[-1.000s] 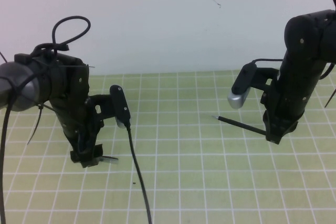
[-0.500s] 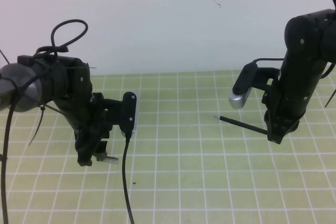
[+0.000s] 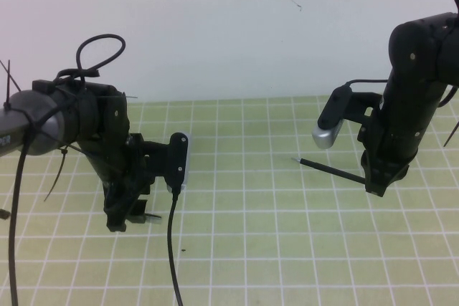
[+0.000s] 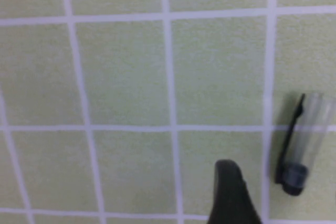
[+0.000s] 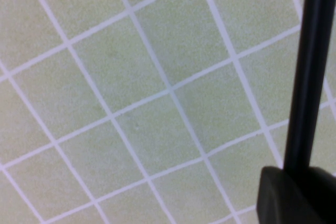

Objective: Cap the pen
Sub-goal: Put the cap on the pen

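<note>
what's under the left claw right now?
The pen cap lies on the green grid mat, beside one fingertip, not gripped. The left claw hangs low over it. The right claw, raised on the right, holds the pen.

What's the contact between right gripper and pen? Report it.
Touching. The right wrist view shows the pen running straight into the right gripper's closed jaws, held above the mat. The left gripper hangs low at left by the cap.
</note>
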